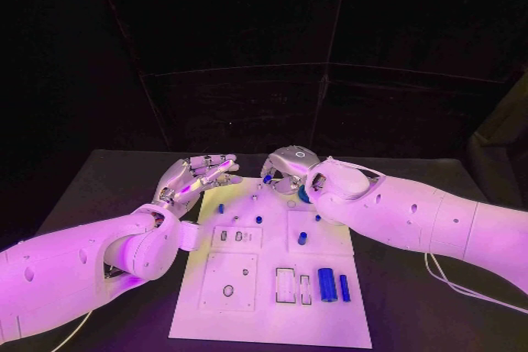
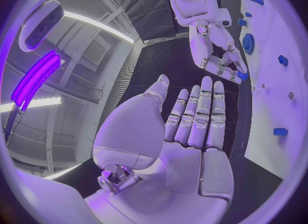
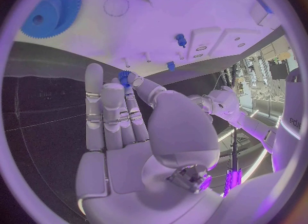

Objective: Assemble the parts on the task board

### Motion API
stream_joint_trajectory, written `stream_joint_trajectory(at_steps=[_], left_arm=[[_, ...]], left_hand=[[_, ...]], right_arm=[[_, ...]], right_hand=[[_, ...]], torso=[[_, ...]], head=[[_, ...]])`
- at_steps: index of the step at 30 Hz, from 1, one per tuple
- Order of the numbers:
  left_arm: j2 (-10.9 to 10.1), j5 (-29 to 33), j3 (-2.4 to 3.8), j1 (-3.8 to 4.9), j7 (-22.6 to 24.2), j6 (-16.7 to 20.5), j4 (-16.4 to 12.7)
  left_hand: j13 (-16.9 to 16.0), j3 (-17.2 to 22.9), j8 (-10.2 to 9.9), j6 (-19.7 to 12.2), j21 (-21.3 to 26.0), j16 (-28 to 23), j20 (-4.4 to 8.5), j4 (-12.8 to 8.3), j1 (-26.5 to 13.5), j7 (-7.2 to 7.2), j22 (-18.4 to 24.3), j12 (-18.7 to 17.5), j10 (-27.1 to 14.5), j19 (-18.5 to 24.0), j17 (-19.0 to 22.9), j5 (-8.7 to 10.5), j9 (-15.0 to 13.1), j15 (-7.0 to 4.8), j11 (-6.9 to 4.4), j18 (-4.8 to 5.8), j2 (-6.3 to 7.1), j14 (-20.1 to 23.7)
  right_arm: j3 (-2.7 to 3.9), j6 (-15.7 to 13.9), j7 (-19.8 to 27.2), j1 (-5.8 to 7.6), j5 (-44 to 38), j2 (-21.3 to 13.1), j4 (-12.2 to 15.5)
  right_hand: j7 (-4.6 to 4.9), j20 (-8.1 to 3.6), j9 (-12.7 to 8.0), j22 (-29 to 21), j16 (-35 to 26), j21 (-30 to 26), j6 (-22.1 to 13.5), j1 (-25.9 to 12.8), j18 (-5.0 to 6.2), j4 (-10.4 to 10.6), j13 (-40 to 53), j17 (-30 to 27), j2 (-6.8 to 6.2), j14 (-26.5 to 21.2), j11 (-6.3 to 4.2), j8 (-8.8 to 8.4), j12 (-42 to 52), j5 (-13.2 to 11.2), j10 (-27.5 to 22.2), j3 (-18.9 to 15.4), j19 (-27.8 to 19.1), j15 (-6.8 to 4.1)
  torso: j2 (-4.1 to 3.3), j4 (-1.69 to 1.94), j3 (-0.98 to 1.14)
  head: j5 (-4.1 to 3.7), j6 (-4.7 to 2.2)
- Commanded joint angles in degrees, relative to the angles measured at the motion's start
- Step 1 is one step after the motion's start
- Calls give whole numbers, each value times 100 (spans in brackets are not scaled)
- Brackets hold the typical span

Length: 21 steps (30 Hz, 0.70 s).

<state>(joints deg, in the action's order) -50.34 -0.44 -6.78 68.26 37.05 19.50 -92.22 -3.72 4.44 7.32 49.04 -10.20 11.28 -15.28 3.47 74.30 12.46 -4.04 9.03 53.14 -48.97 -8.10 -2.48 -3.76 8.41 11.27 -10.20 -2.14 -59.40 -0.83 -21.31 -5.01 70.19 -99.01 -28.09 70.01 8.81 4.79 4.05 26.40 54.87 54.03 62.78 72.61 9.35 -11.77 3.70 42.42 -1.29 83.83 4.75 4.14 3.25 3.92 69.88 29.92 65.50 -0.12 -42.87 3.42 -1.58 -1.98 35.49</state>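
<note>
The right hand (image 1: 288,171) pinches a small blue part (image 3: 123,76) at the board's (image 1: 275,321) upper edge, mid-frame, the part mostly hidden by fingers. The left hand (image 1: 198,176) is released, fingers straight.

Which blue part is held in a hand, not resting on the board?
The small blue part pinched in the right hand; the others lie on the task board.
</note>
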Motion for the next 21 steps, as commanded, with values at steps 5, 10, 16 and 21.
stream_joint_trajectory(at_steps=[5, 10, 16, 21], left_arm=[[18, 5, 5, 23, -8, -85, 4], [14, 5, 6, 32, -16, -112, -4], [14, 5, 6, 36, -20, -124, -5], [15, 5, 6, 40, -41, -118, -3]], left_hand=[[8, 1, -35, -35, 21, -40, 14, -40, 1, 201, 9, -39, -28, -39, -5, -22, 5, 19, 16, -34, -51, -37], [7, 30, -51, -43, 43, -59, 14, -82, 45, 199, 16, -56, -41, -56, -9, -23, 3, 18, 16, -34, -87, -47], [6, 74, -65, -46, 67, -80, 15, -128, 90, 198, 21, -71, -47, -73, -12, -23, 2, 17, 15, -34, -128, -57], [6, 78, -69, -48, 73, -85, 15, -135, 93, 198, 22, -75, -50, -75, -12, -23, 2, 18, 16, -34, -129, -58]], right_arm=[[6, 155, 114, 14, 62, 220, -237], [5, 307, 126, 14, 39, 324, -347], [4, 399, 94, 13, -25, 409, -490], [3, 381, 85, 13, -68, 464, -589]], right_hand=[[33, 3, -8, 15, 52, 36, -18, -4, 117, 13, -2, 31, -92, 74, 17, -37, 26, 22, -44, 39, -51, -9], [35, 7, -9, 23, 78, 49, -27, -14, 117, 23, -3, 53, -111, 71, 21, -39, 25, 21, -59, 45, -60, -5], [38, 13, -11, 34, 120, 67, -42, -23, 117, 41, -3, 94, -120, 70, 26, -42, 24, 14, -80, 58, -73, -1], [37, 15, -11, 39, 139, 74, -47, -28, 118, 48, -4, 111, -127, 70, 27, -42, 24, 9, -89, 62, -79, 2]], torso=[[-19, 16, -5], [-31, 10, -3], [-36, 11, -5], [-42, 11, -6]], head=[[48, 5], [64, 12], [75, 24], [79, 18]])
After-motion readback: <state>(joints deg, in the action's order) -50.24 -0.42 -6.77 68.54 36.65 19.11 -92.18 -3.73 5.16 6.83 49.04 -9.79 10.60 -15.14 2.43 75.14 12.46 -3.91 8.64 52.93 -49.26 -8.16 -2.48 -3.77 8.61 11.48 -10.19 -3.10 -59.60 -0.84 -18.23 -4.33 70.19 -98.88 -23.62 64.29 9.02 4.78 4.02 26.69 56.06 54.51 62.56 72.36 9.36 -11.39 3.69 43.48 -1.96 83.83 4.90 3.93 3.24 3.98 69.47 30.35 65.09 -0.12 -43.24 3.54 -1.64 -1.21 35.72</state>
